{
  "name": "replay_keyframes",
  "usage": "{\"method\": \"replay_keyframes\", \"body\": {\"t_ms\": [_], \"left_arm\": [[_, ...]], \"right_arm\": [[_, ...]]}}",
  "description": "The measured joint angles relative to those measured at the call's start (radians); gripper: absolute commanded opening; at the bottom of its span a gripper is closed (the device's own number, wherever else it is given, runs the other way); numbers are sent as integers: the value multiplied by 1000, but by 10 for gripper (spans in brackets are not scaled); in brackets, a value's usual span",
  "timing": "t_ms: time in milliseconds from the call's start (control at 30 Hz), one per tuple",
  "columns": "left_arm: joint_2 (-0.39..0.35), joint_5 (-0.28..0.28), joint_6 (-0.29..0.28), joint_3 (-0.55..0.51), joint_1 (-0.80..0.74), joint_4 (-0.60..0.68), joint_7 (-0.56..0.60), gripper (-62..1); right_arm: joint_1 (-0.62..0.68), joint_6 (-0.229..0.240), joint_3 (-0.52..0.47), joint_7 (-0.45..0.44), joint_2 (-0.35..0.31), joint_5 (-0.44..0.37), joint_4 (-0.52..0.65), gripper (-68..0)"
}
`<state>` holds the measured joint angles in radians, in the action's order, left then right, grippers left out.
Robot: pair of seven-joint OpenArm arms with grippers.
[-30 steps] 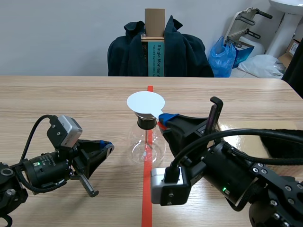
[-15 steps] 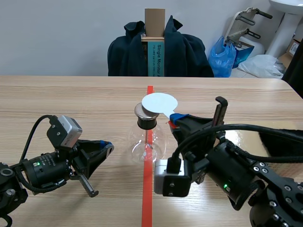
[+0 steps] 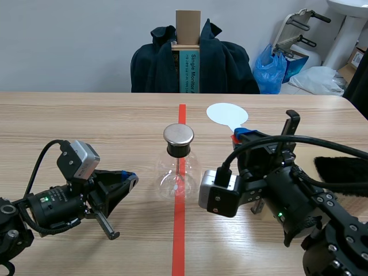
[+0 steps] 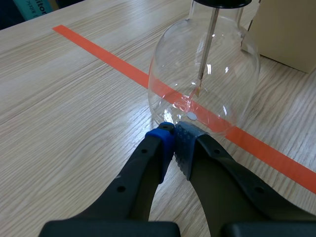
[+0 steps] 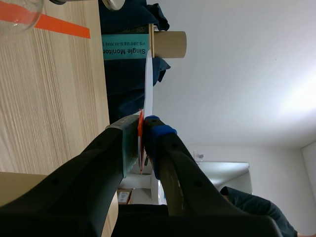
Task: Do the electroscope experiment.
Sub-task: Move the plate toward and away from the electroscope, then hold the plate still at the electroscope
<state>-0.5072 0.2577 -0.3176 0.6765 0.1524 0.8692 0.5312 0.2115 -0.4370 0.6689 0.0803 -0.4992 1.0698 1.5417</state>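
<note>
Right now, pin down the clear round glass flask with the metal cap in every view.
Scene view: glass flask stands mid-table on the orange-red tape line, between the arms.
Left wrist view: flask just ahead of the shut left gripper, on the tape.
Right wrist view: only part of its glass, stopper and cap, well away from the right gripper, by the tape.
Shared landmark: the tape line.

My left gripper (image 4: 174, 132) is black, with 1 blue pad (image 4: 160, 148) and 1 grey dotted pad (image 4: 185, 143). The clear round glass flask (image 3: 178, 177) has a black stopper (image 3: 178, 150) and silver cap (image 3: 179, 134). The white round flat disc (image 3: 227, 113) has a red handle (image 3: 234, 137). The wooden table (image 3: 86, 121) is pale and fine-grained, crossed by orange-red tape (image 3: 179, 236).
</note>
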Motion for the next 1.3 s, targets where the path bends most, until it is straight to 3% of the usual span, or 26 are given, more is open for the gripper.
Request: {"method": "replay_keyframes", "body": {"t_ms": [167, 667, 1300], "left_arm": [[0, 0, 0, 0, 0, 0, 0, -577], [0, 0, 0, 0, 0, 0, 0, -577], [0, 0, 3, 0, 0, 0, 0, -577]], "right_arm": [[0, 0, 0, -20, 0, 0, 0, -668], [0, 0, 0, -317, 0, 1, 0, -668], [0, 0, 0, -334, 0, 1, 0, -668]]}}
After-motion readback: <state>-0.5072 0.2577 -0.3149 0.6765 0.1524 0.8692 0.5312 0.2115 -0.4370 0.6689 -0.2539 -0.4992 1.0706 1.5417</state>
